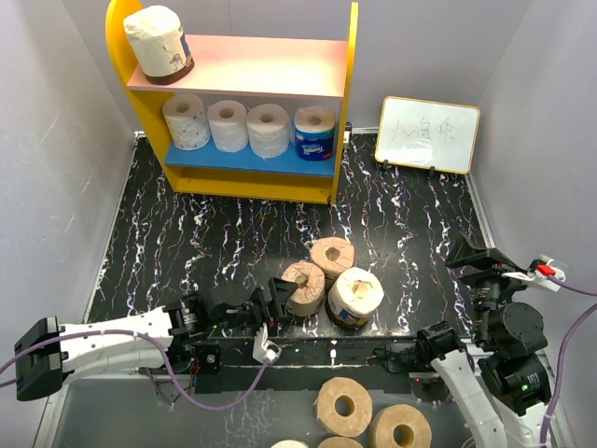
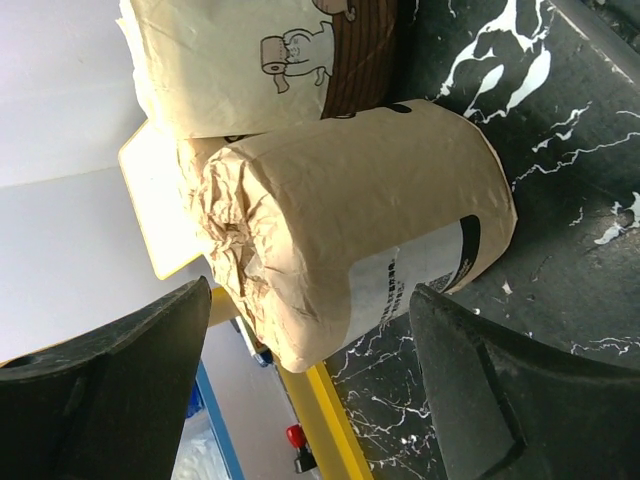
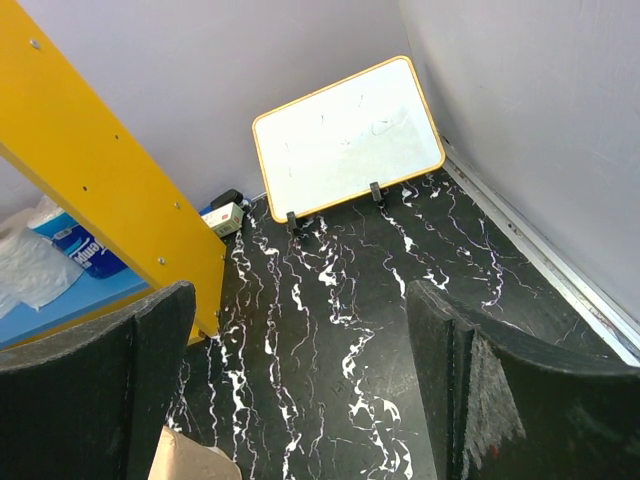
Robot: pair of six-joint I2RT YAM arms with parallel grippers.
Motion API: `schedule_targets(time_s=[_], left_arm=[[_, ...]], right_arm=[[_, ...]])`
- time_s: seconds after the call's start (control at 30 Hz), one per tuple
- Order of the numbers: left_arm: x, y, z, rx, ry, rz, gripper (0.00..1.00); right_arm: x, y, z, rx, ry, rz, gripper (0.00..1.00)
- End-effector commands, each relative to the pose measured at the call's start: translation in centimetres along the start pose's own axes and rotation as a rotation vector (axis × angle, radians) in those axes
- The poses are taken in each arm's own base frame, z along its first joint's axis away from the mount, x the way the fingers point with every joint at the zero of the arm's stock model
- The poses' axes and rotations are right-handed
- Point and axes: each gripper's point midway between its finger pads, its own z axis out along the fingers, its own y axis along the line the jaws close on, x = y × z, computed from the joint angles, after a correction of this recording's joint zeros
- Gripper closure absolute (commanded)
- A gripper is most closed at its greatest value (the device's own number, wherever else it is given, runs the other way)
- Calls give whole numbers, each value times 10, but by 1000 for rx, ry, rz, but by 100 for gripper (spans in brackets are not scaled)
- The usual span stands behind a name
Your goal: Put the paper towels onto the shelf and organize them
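Observation:
The shelf (image 1: pixel 347 112) stands at the back. One label-printed paper towel (image 1: pixel 159 42) sits on its pink upper board. Three white rolls (image 1: pixel 228 124) and a blue-wrapped roll (image 1: pixel 314 133) stand on the blue lower board. Three rolls stand mid-table: two tan ones (image 1: pixel 332 257) (image 1: pixel 303 287) and a white labelled one (image 1: pixel 354 296). My left gripper (image 1: pixel 283 301) is open at the left side of the nearer tan roll. In the left wrist view that roll (image 2: pixel 350 230) lies just ahead of the open gripper (image 2: pixel 310 390). My right gripper (image 1: pixel 471 271) is open and empty, to the right of the rolls.
A small whiteboard (image 1: pixel 428 133) leans at the back right and shows in the right wrist view (image 3: pixel 348 135). Wider bare tan rolls (image 1: pixel 343 406) lie in a grey bin at the near edge. Grey walls close in both sides.

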Motion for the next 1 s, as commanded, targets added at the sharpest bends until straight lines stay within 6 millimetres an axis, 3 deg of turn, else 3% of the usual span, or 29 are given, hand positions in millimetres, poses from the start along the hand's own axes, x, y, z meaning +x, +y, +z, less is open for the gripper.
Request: schedule_targets(time_s=[0.0,0.2,0.37,0.53,0.8,0.83,0.87,0.9,0.97], left_arm=[[-1,9,2,-1,2,16,21],[3,2,2,70,24,-6,34],[9,-2,4,90,53,-5,38],[13,-14,5,151,75,-7,62],[11,-18,11,151,57,18,64],[11,-19,12,156,55,21,67],[11,-20,12,162,54,23,77],[11,-19,12,160,52,22,95],[11,-19,13,154,53,25,100]], right_arm=[[-11,2,-3,-15,-41,38,15],[-12,3,-4,-21,-45,41,15],[-12,3,-5,-25,-44,39,15],[-12,3,-5,-28,-43,37,15],[-12,4,-6,-33,-40,36,15],[-12,3,-6,-33,-39,35,15],[-12,3,-6,-33,-39,36,15],[-12,3,-6,-33,-38,38,15],[-12,3,-6,-32,-38,36,15]])
